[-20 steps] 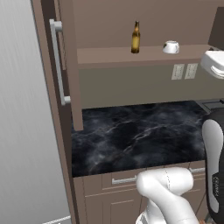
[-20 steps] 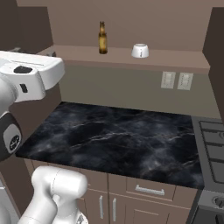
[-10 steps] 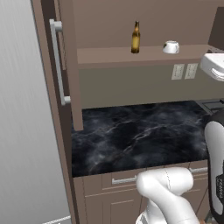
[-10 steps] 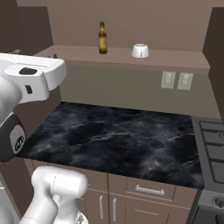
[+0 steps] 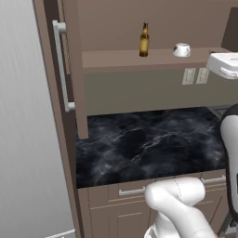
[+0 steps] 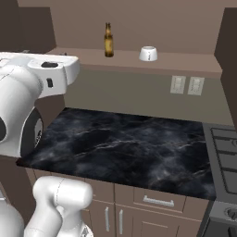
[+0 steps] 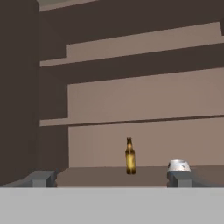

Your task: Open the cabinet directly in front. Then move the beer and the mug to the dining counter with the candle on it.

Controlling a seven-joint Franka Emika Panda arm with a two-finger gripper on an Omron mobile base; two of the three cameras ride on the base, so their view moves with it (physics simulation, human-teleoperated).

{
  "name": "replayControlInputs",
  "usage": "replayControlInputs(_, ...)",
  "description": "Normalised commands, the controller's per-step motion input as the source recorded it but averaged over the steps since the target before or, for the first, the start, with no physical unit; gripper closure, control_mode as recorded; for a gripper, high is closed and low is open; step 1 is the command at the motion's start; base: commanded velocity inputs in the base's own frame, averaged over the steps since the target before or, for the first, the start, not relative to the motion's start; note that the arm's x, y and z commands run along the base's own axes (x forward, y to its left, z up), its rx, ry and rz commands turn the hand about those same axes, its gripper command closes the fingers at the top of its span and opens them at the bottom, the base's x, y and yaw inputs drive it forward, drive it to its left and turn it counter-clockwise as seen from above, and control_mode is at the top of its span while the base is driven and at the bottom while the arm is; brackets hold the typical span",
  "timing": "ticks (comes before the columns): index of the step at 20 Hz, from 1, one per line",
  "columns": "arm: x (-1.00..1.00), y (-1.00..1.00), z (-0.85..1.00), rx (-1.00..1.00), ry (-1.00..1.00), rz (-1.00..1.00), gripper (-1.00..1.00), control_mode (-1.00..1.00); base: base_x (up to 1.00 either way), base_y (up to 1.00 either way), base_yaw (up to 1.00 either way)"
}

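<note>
The brown cabinet (image 5: 121, 58) stands open, its left door (image 5: 74, 69) swung out with a long silver handle (image 5: 60, 65). On the lowest shelf the amber beer (image 5: 144, 41) (image 6: 108, 40) (image 7: 130, 157) stands upright. The white mug (image 5: 181, 49) (image 6: 148, 53) (image 7: 178, 166) sits a little to its right. In the hand view my gripper (image 7: 110, 179) is open with nothing between its fingers. It is level with that shelf, well short of it and aimed at the beer. The dining counter and the candle are out of view.
Below the cabinet lies a black marble worktop (image 5: 148, 144) (image 6: 125, 148) over drawers with silver handles. Two wall outlets (image 6: 185, 85) sit under the shelf. A stove (image 6: 224, 148) borders the worktop on the right and a tall grey panel (image 5: 23, 139) on the left.
The hand has crept a little toward the cabinet. The beer and the mug have not moved.
</note>
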Motion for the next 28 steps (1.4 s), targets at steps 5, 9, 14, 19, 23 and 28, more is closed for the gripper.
replayControlInputs(5, 0.24, 0.19, 0.00, 0.00, 0.02, 0.03, -1.00, -1.00, 0.00, 0.00, 0.00)
replayControlInputs(9, 0.18, 0.24, 0.00, -0.02, 0.01, 0.00, -1.00, -1.00, 0.00, 0.00, 0.00)
replayControlInputs(14, 0.15, 0.14, -0.01, -0.02, 0.00, 0.00, -1.00, -1.00, 0.00, 0.00, 0.00)
replayControlInputs(19, 0.18, 0.00, 0.00, 0.00, 0.00, 0.00, -1.00, -1.00, 0.00, 0.00, 0.00)
replayControlInputs(23, 0.24, 0.00, 0.00, 0.00, 0.00, 0.00, -1.00, -1.00, 0.00, 0.00, 0.00)
replayControlInputs(28, 0.16, 0.00, 0.00, -0.01, 0.03, 0.00, -1.00, -1.00, 0.00, 0.00, 0.00)
